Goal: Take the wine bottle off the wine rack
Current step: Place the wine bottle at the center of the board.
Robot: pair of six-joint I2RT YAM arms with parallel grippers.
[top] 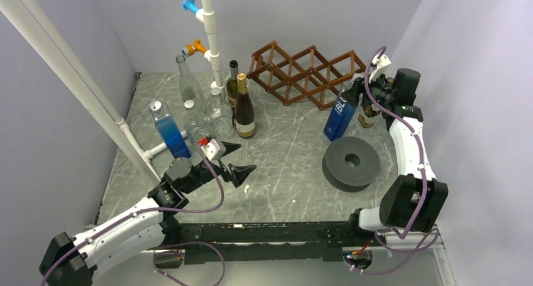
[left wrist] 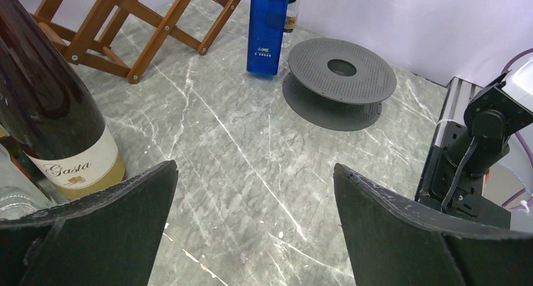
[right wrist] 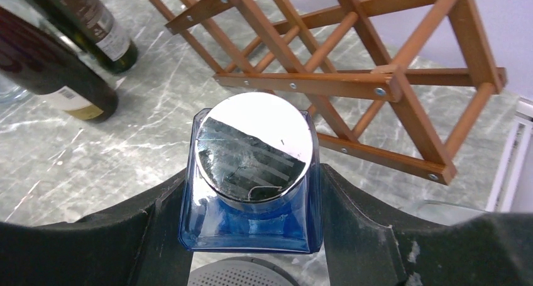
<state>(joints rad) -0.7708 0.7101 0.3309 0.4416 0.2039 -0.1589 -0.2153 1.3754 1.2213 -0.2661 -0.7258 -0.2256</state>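
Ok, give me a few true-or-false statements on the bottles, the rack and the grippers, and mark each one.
1. The right gripper is closed on the blue bottle. True.
2. The left gripper holds a bottle. False: it is open and empty.
3. The blue bottle has no cap. False: a silver cap sits on it.
4. The grey spool lies flat on the table. True.
5. The rack is white metal. False: it is brown wood.
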